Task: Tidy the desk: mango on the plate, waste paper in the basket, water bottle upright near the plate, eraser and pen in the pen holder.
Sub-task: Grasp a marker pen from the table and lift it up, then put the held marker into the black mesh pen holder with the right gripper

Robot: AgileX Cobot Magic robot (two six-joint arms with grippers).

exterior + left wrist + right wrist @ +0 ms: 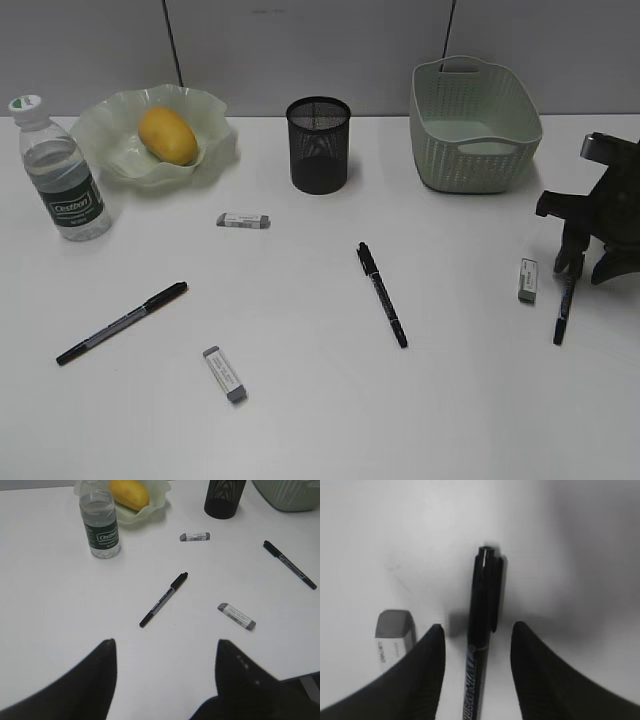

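Between the right gripper's [477,672] parted jaws lies a glossy black capped pen [482,630]; left jaws apart.

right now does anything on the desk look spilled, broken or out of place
Nothing spilled or damaged. Three pens and three erasers lie scattered on the desk outside the pen holder.

Right arm low, left raised, fingers parted

Right gripper [476,645] points straight down near the tabletop [395,540]; left gripper [162,652] hovers angled, fingers spread wide.
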